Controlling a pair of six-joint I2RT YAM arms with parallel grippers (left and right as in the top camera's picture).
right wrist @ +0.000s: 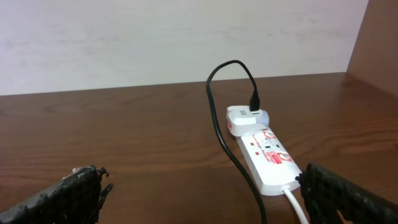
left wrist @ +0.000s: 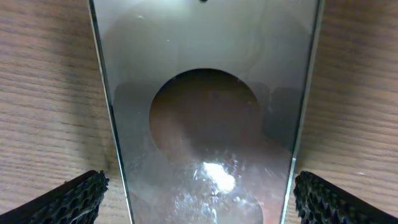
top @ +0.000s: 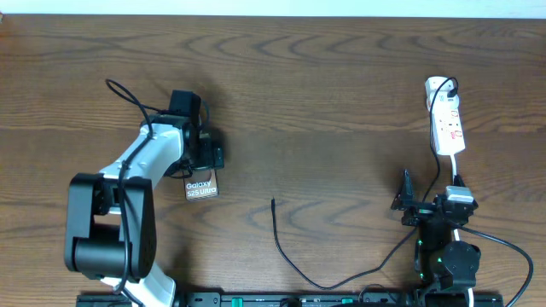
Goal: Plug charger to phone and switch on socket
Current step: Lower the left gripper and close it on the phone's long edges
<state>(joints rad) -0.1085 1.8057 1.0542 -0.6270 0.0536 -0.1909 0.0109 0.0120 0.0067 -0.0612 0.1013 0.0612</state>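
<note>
From overhead, the phone (top: 201,188) lies flat on the bench (top: 324,85) at the left, its lettered end showing from under the head of the left arm (top: 145,158), which covers the rest. The charger (top: 274,220) lies loose in the middle. Its tip points up the bench, well apart from the phone, and the cable curves down and off toward the base of the right arm (top: 444,243). The socket (top: 445,124) sits at the far right, up the bench from that arm.

The left wrist camera looks almost straight down on the phone's glossy screen, which fills the middle of the view. The left fingers (left wrist: 74,199) stand wide apart — one on each side of the handset, close beside its edges, and I cannot tell if either touches. They have no hold on it.

The right wrist camera looks along the bench at the socket, which has red marks on top and a white cord (right wrist: 297,208) at its near end. A black cable loops into the white adapter (right wrist: 247,118) at its far end. The right fingers (right wrist: 348,199) are spread fully — nothing held.
</note>
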